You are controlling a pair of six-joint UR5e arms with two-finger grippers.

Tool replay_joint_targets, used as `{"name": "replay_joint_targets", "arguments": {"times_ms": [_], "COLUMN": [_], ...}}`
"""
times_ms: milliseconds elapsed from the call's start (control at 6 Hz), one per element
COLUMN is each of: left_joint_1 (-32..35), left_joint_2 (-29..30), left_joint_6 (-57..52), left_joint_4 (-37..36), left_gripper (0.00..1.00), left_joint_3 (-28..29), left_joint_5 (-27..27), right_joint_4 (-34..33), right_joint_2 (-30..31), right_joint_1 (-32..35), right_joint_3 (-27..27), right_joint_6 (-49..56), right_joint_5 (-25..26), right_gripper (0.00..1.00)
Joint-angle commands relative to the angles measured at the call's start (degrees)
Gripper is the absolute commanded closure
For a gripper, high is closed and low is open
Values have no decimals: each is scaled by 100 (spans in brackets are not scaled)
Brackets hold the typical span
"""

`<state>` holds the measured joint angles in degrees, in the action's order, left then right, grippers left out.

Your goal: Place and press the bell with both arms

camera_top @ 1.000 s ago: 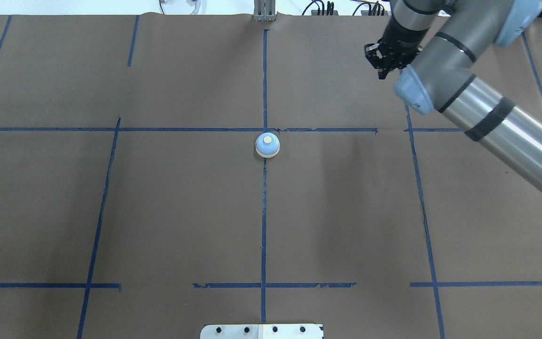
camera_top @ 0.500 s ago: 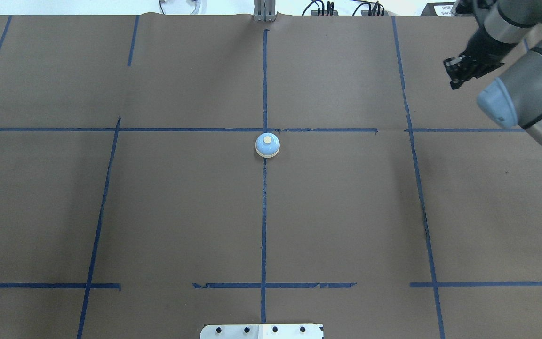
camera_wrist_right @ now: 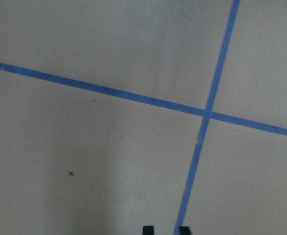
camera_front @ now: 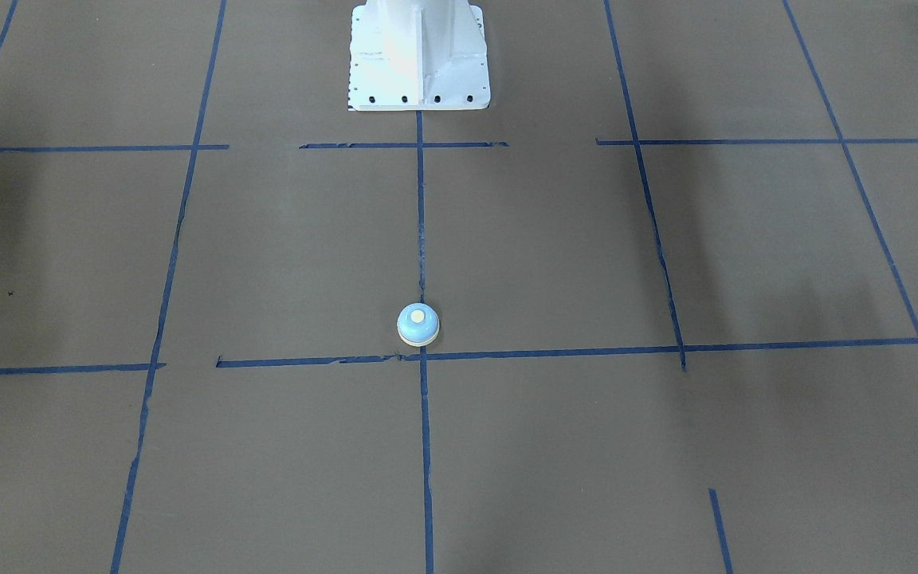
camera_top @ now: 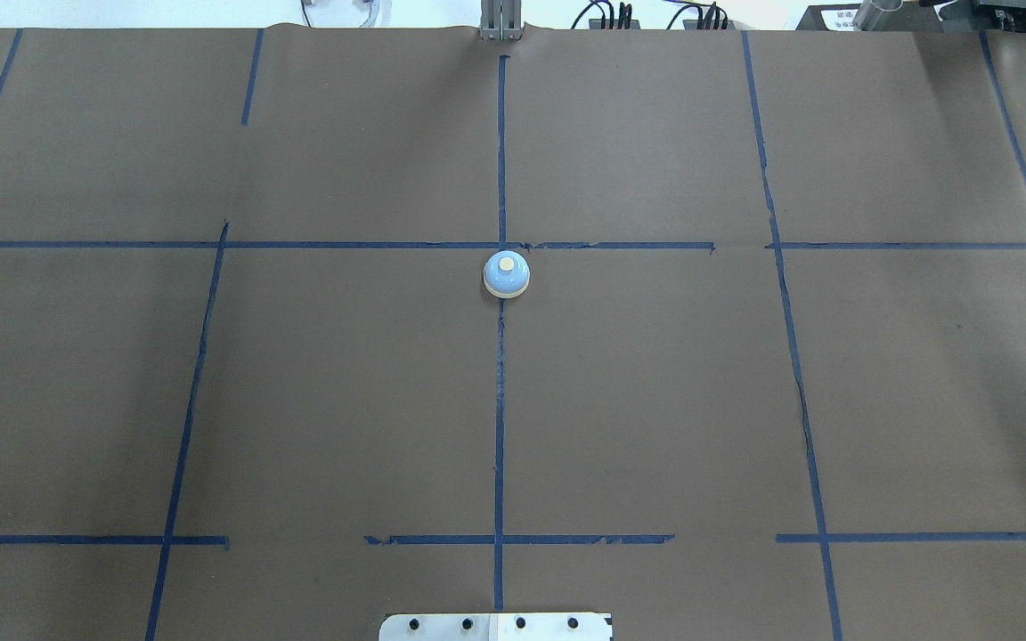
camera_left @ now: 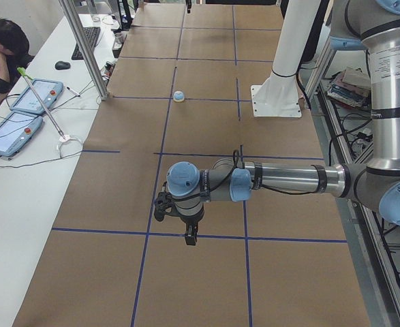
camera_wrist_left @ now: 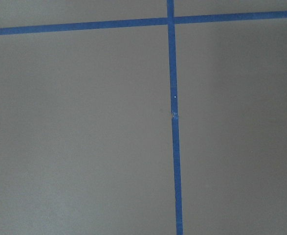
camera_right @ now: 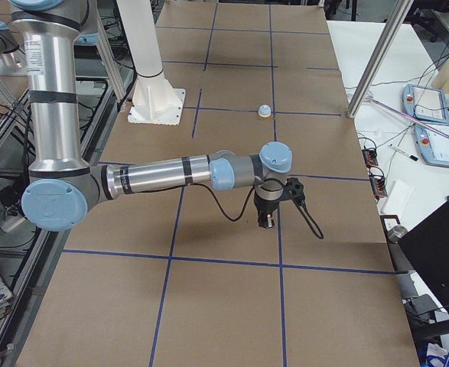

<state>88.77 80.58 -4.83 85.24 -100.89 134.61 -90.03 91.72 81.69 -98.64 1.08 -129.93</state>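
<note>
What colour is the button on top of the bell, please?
Cream; the button shows best in the overhead exterior view.

Right arm (camera_right: 155, 174) out of overhead view

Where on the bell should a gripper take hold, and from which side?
Probably from straight above, jaws closing across the low sides of the bell, at the cream base rim. It stands upright with bare paper all round, and because it is round, any angle serves. Keep off the button on top.
</note>
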Motion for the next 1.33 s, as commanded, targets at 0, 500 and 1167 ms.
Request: {"name": "replay_joint_targets", "arguments": {"times_ms": [0,500,1167], "left_joint_1": [-9,-9,-9], "left_joint_2": [1,1,1], "left_joint_6": [0,0,0], "left_joint_4": [1,1,1], "left_gripper": [0,0,0], "left_joint_3": [-1,-18,-18], "left_joint_5": [-5,4,12], "right_joint_4": [20,20,29], "right_joint_2": [634,706,733], "right_joint_1": [391,391,391], "right_joint_3": [-129,-130,-147], "right_joint_6": [174,95,86], "right_joint_5": [-50,-41,-41], "right_gripper": [0,0,0]}}
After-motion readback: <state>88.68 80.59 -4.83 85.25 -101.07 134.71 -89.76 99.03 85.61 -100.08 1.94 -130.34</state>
